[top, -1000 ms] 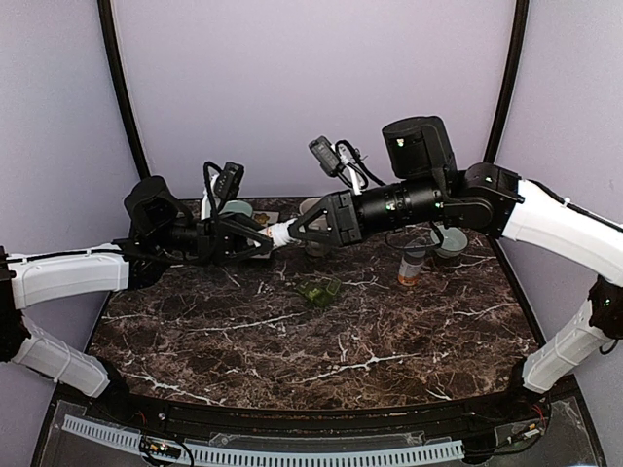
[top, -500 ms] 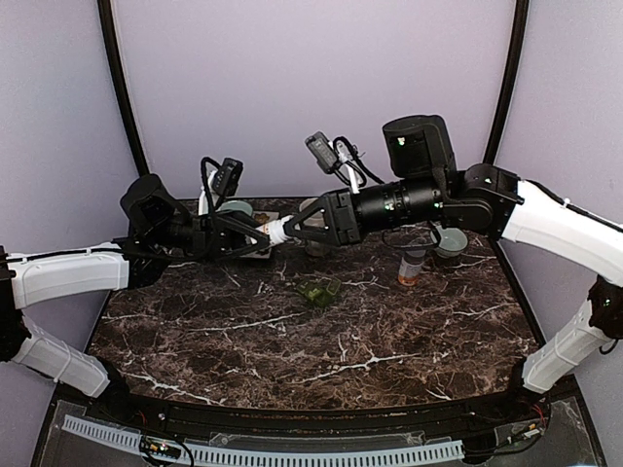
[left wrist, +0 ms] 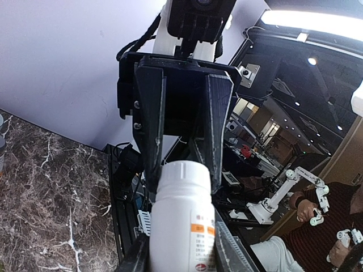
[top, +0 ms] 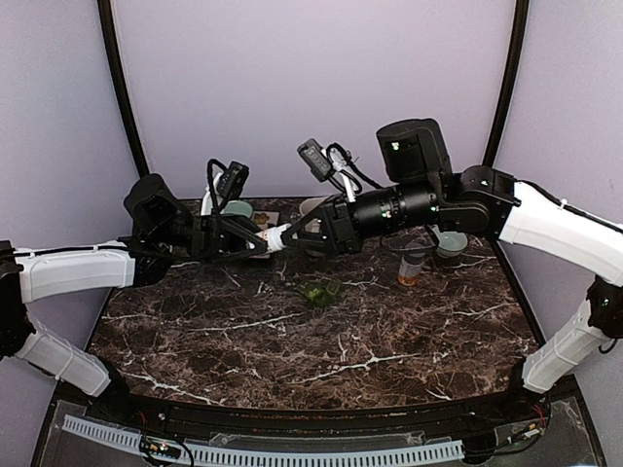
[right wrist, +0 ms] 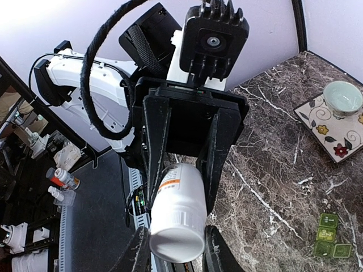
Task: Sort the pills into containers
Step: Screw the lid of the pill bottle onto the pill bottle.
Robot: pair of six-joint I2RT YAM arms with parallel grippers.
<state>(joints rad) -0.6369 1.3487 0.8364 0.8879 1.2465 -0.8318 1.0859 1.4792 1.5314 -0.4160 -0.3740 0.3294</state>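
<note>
Pill box (top: 318, 291) waits below; behind it, left gripper (top: 259, 241) clamps the white bottle (top: 276, 234), and right gripper (top: 295, 232) pinches its cap (right wrist: 177, 241), probably for unscrewing.

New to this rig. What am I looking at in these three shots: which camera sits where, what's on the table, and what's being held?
You are looking at two robot arms bolted at the near edge of a dark marble tabletop. The wide picture comes from a fixed camera above and behind the arms. The other two pictures come from a camera on each wrist, looking along that arm's own fingers.

The left pincer and right pincer meet in the air. Both are closed on one white plastic pill bottle, the left on its body and the right at what looks like its cap end.

On the surface are a small yellow-green plastic pill box, an upright orange-tinted vial, and a floral tile with a pale green bowl on it.
</note>
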